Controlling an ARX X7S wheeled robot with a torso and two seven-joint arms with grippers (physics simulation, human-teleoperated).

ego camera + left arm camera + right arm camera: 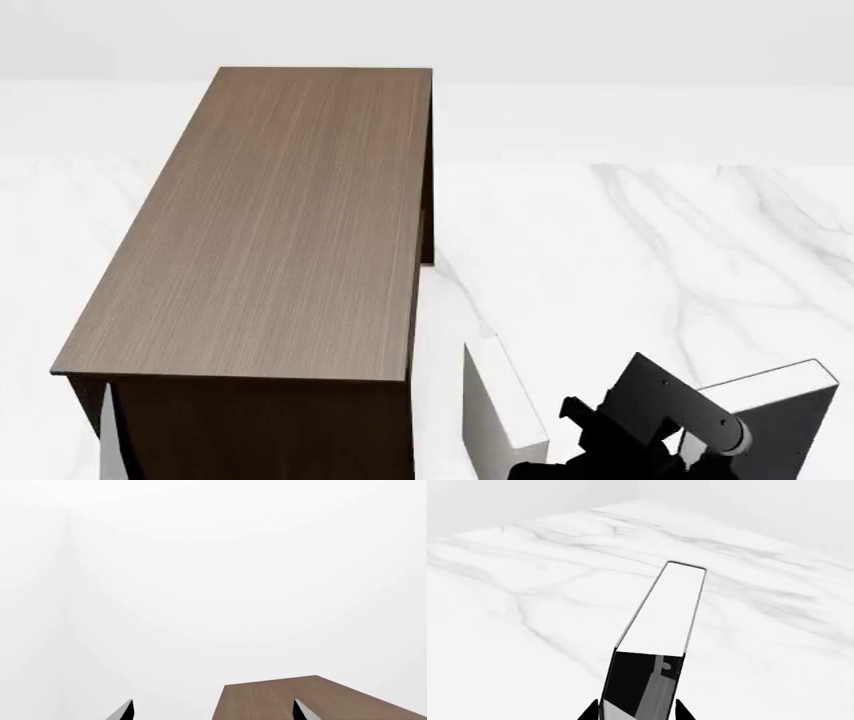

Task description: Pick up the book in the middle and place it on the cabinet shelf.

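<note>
My right gripper [636, 714] is shut on the book [670, 610]. The book has a broad white page edge between thin dark covers and sticks out ahead of the gripper, close to the marble floor. In the head view the book [781, 415] shows at the bottom right, with a white edge and a grey face, next to my black right arm [654, 400]. The cabinet shelf [267, 220] is a long dark brown cabinet with a flat top, to the left of the book. My left gripper [213, 713] is open and empty, and the cabinet top [280, 697] lies beyond it.
An off-white book [501, 400] stands between the cabinet's right side and my right arm. The white marble floor [641, 250] spreads to the right of the cabinet. A plain white wall [213, 580] fills the left wrist view.
</note>
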